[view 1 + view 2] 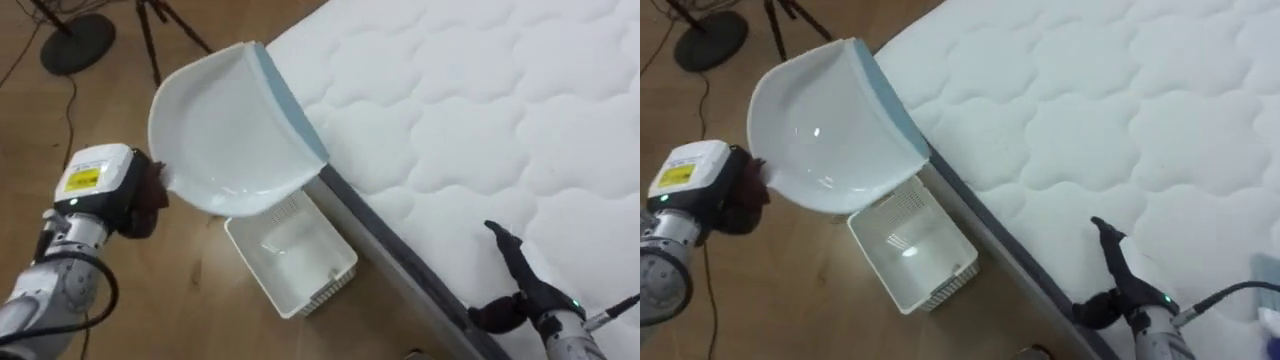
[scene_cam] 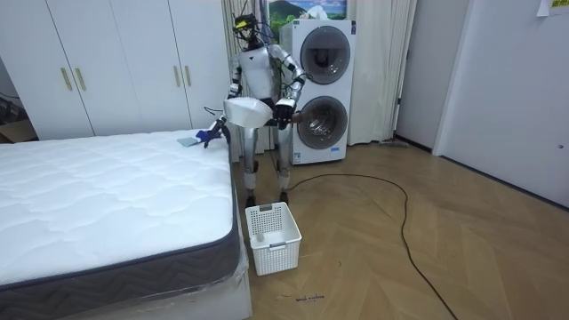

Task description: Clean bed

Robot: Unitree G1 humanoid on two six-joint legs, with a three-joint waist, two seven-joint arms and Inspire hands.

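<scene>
I stand at the corner of the bed, whose white quilted mattress fills the right side of the eye views. My left hand is shut on the handle of a white dustpan with a grey-blue lip, held tilted above the floor beside the bed. Under it stands a white slatted basket. My right hand rests low on the mattress edge, open and empty, one finger sticking up. The brush's pale blue head lies on the mattress.
A dark bed frame edge runs between basket and mattress. A round stand base and tripod legs sit on the wooden floor at my far left. Stacked washing machines and white wardrobes line the wall behind me.
</scene>
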